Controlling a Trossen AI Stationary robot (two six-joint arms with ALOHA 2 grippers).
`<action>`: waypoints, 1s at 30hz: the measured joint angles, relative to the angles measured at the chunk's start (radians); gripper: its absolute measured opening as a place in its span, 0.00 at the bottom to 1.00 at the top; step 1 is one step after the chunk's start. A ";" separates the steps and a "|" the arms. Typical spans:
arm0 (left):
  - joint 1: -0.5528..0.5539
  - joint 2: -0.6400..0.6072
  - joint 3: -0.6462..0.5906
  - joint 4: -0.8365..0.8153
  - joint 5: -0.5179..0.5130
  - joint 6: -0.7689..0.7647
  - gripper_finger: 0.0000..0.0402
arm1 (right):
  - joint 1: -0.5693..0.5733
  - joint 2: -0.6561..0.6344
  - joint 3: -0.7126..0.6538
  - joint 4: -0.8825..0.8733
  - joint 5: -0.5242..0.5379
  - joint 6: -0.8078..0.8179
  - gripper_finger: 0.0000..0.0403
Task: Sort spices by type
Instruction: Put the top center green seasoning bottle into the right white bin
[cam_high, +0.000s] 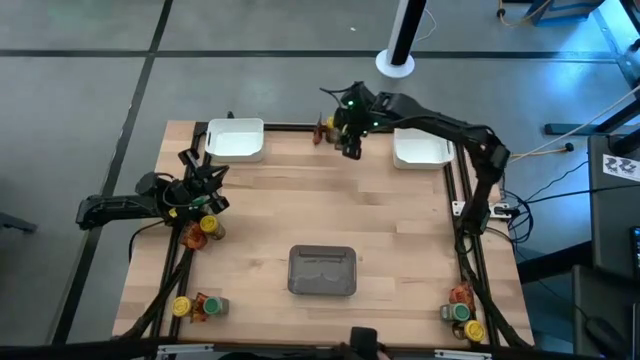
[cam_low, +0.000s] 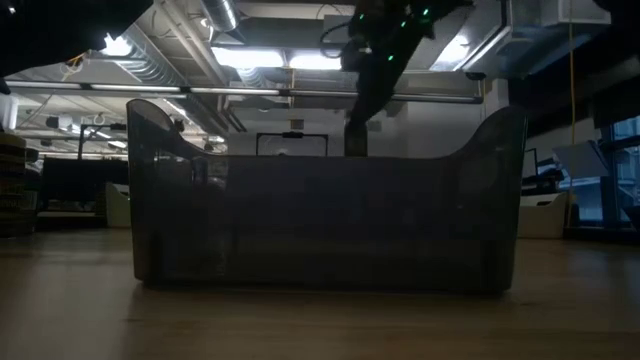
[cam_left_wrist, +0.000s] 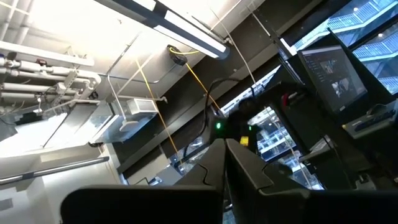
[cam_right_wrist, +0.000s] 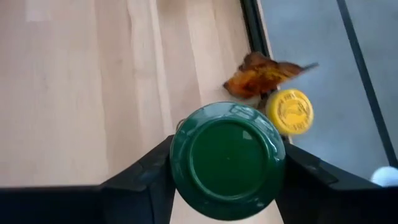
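- Pale wooden tabletop (cam_high: 300, 215) fills the high view, with dark rails along its sides and bare grey floor around it.
- Two white trays sit at the far edge, one at the left (cam_high: 235, 139) and one at the right (cam_high: 421, 148); a grey tray (cam_high: 322, 271) stands near the front middle. All three look like sorting bins, though none shows anything inside.
- The spices lie in small mixed clusters at the tabletop's edges: front left (cam_high: 197, 306), front right (cam_high: 462, 310), left side (cam_high: 204, 229) and far middle.
- The right hand (cam_high: 350, 138) reaches over the far middle of the tabletop, between the white trays. In the right wrist view its fingers press on either side of a green-lidded jar (cam_right_wrist: 227, 159), pinching it by the lid.
- Just beyond that jar, near the far rail, lie a reddish-orange packet (cam_right_wrist: 264, 76) and a yellow-lidded jar (cam_right_wrist: 290, 112), close together.
- Gripping at the lid probably keeps the jar upright and easy to lift clear of its neighbours; it is already well off the wood.
- The left hand (cam_high: 203, 176), its fingers pressed together and holding nothing, waits at the left side, tilted up toward the ceiling.
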 joint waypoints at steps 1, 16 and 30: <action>0.000 0.000 0.000 0.000 0.000 0.000 0.01 | 0.000 -0.017 0.000 -0.014 0.004 0.004 0.51; 0.000 0.000 0.000 -0.003 0.000 0.000 0.01 | -0.075 -0.248 -0.114 -0.142 0.086 0.091 0.52; 0.000 0.000 0.000 -0.001 0.000 0.000 0.01 | -0.251 -0.417 -0.398 -0.030 0.259 0.301 0.52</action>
